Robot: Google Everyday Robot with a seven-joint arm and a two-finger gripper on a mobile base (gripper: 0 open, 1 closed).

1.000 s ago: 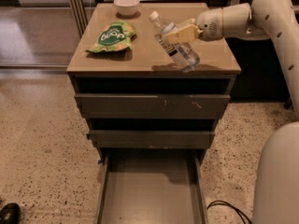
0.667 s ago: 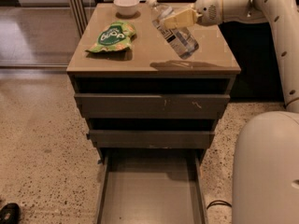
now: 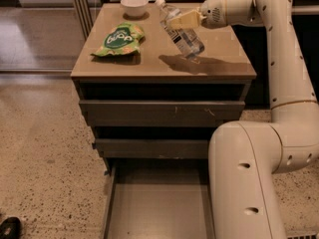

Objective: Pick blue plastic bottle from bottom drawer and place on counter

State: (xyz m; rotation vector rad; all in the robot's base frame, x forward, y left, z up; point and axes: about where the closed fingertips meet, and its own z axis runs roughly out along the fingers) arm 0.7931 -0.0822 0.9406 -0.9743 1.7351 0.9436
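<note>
The blue plastic bottle is clear with a white cap and a pale label. It hangs tilted, cap up and to the left, base just above the counter. My gripper reaches in from the right and is shut on the bottle's upper body. The bottle's shadow falls on the counter to the right of its base. The bottom drawer stands pulled out below, its flat grey floor bare.
A green snack bag lies on the counter's left half. A white bowl sits at the back edge. My arm's large white links cover the drawer's right side. The two upper drawers sit slightly ajar.
The view has not shifted. The gripper holds the bottle over the counter, base lower and near the top, a bit left of where it was a second ago.
</note>
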